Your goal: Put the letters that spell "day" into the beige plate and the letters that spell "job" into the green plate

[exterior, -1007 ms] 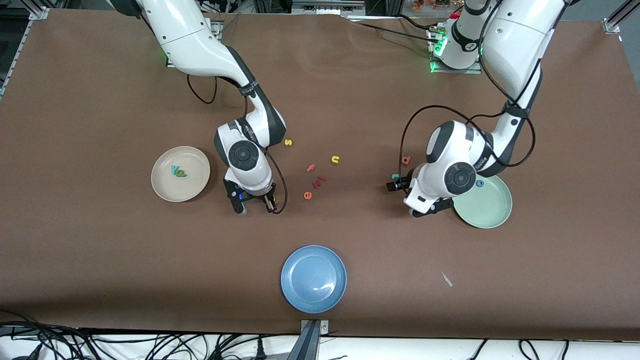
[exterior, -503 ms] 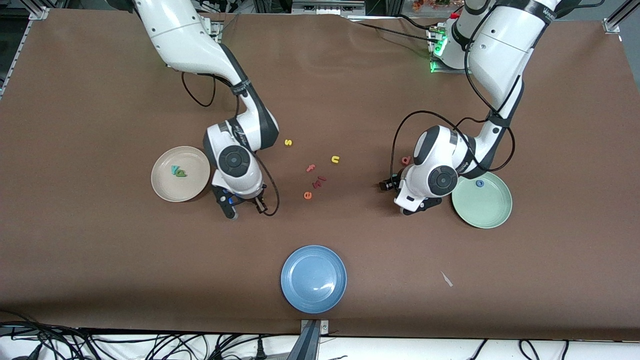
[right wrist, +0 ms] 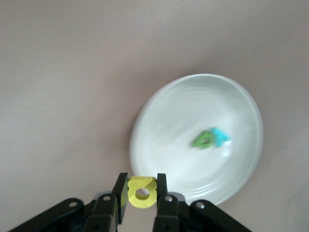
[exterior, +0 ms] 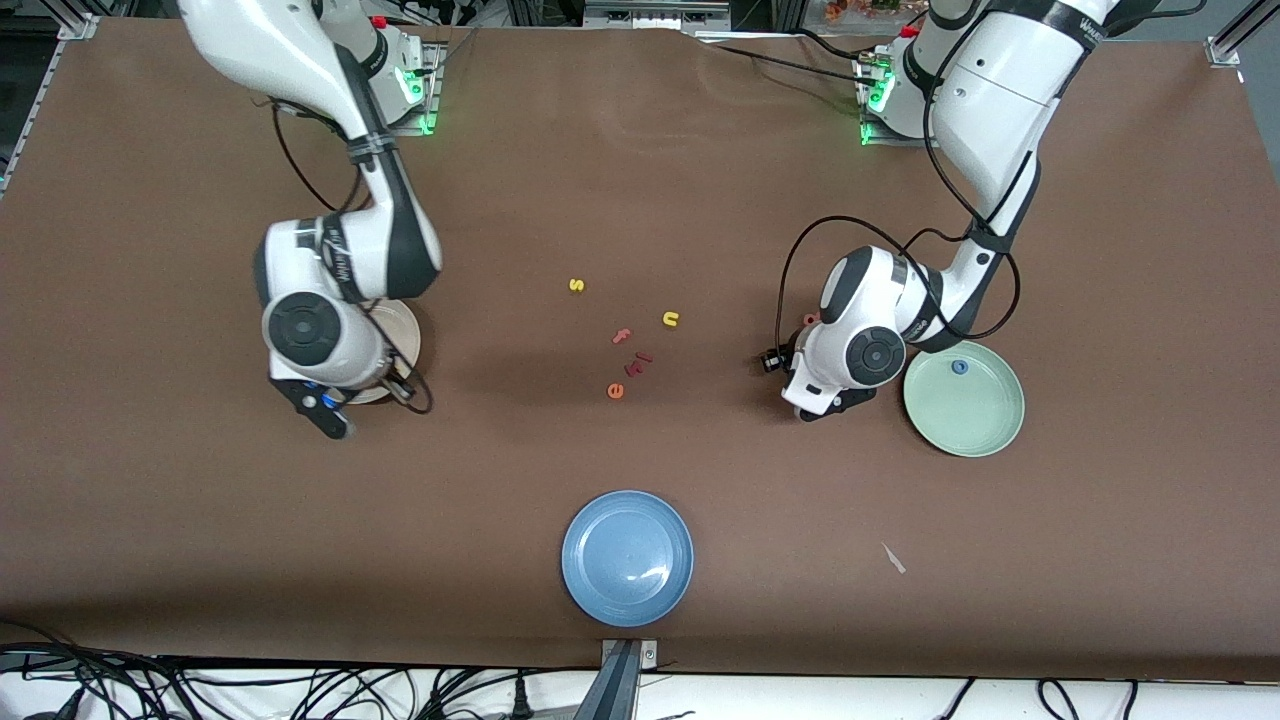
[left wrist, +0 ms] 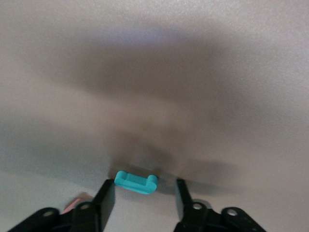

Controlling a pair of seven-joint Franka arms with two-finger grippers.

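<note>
At the beige plate, right hand hangs just outside the rim, clamped on the yellow "d". Green "a" and teal "y" lie touching in the plate. Judgement: "day" needs only this drop.

Toward the left arm's end of the worktop, left hand sits low, fingers half-spread either side of the teal "j", which lies on the cloth. Contact not clear; no grip visible. A pinkish-red piece, probably the "b", shows just beside one finger.

Green plate holds the blue "o" only. Judgement: "job" is one-third done; "j" and "b" are left.

Strays mid-worktop: "s", "n", "f", "e", one more reddish piece, shape unclear. Blue plate is nearest the camera, nothing in it.
</note>
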